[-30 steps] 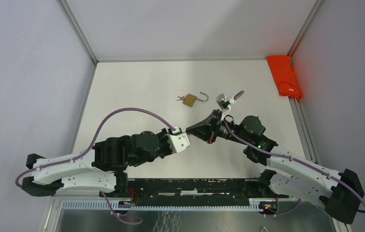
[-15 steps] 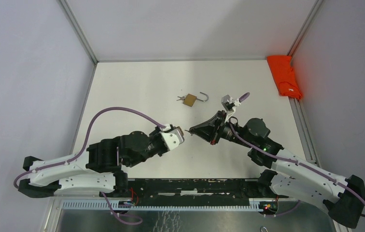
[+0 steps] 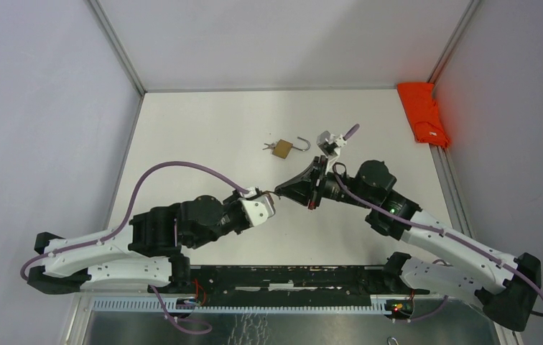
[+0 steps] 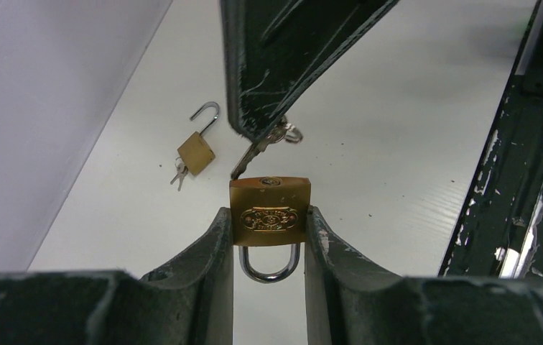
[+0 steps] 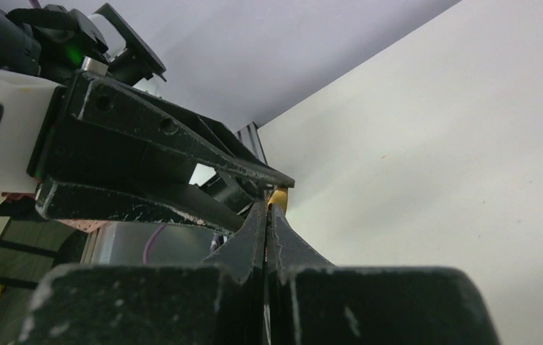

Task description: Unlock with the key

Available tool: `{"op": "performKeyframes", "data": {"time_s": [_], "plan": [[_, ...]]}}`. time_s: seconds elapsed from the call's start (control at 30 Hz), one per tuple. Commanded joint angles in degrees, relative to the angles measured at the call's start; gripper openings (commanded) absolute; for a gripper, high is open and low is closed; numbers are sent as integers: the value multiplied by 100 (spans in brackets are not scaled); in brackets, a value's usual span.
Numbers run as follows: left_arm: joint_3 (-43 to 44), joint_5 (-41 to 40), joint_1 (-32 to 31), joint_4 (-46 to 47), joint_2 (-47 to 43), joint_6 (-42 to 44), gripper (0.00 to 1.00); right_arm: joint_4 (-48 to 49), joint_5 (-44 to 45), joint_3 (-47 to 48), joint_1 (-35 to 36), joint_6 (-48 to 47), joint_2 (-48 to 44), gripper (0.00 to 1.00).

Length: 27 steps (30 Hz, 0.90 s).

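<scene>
Two fingers (image 4: 218, 244) of the left gripper (image 4: 268, 224) clamp the brass padlock (image 4: 269, 205) by its sides, shackle pointing back toward the wrist. The right gripper (image 4: 253, 129), pressed shut on the key (image 4: 248, 157), holds the tip against the lock's far edge (whether it has entered, I cannot tell). A second padlock (image 4: 197, 151), shackle open, lies well apart on the table (image 4: 412, 144).

My left arm (image 3: 103, 248) and right arm (image 3: 441, 241) bend inward, tips nearly meeting. My left claw (image 4: 269, 215) grips, part-closed; my right claw (image 5: 266, 210) is pinched tight.
</scene>
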Motion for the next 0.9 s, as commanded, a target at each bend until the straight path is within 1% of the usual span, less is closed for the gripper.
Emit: {"op": "performKeyframes", "data": {"time_s": [0.0,0.2,0.37,0.63,0.87], "plan": [[256,282,-35,-6,19,422,2,-632,-370,532,32,-239,233,0],[481,288,-35,-457,171,761,2,-1500,-420,1003,15,-580,418,0],[556,108,-31,-668,276,1080,2,-1833,-353,1099,-3,-678,411,0],[516,-59,-32,-698,271,1217,2,-1824,-411,1070,-3,-665,439,0],[496,-12,-31,-665,230,1123,2,-1599,-501,1013,-4,-580,508,0]]}}
